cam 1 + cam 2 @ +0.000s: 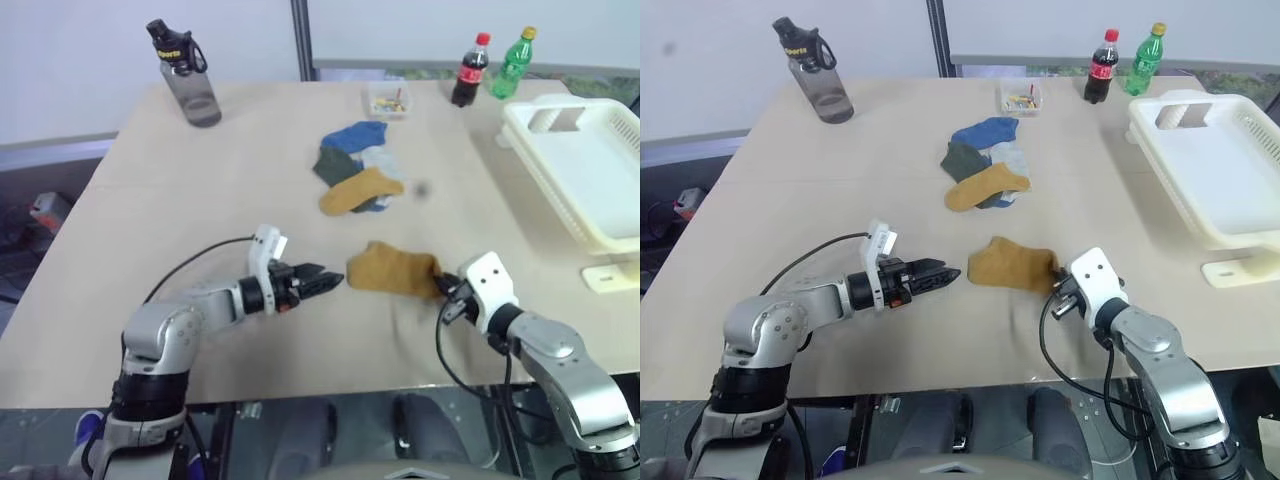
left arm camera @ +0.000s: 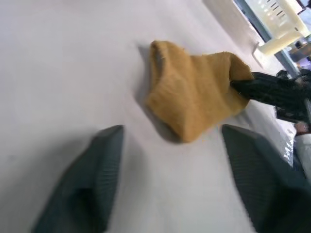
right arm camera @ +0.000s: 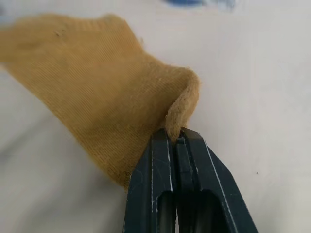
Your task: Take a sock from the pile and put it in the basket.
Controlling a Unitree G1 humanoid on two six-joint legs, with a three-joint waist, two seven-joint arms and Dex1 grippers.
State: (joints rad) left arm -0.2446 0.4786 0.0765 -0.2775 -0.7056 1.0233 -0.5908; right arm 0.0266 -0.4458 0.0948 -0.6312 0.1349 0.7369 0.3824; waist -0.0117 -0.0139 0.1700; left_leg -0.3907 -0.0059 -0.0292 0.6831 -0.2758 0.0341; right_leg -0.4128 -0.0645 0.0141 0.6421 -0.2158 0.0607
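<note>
On the worktop (image 1: 200, 200), nearest: a lone sock (image 1: 392, 270), between left claw (image 1: 318, 280) on its left and right claw (image 1: 447, 287) on its right, the latter pinching its right edge, the former apart from it. Behind the sock, mid-worktop: the pile (image 1: 358, 178). Behind the pile: a small box (image 1: 388, 100). Right of that box: two bottles (image 1: 470, 70) side by side. Far left corner: a flask (image 1: 186, 75). Along the right edge: the basket (image 1: 600, 190).

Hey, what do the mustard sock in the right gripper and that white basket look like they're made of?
Mustard sock: soft knit fabric, probably cotton blend; fine ribbing shows and it folds limply where the right gripper pinches it. Basket: rigid moulded plastic, cream-white, smooth with a slight sheen; slotted sides and a cut-out handle suggest it.
</note>
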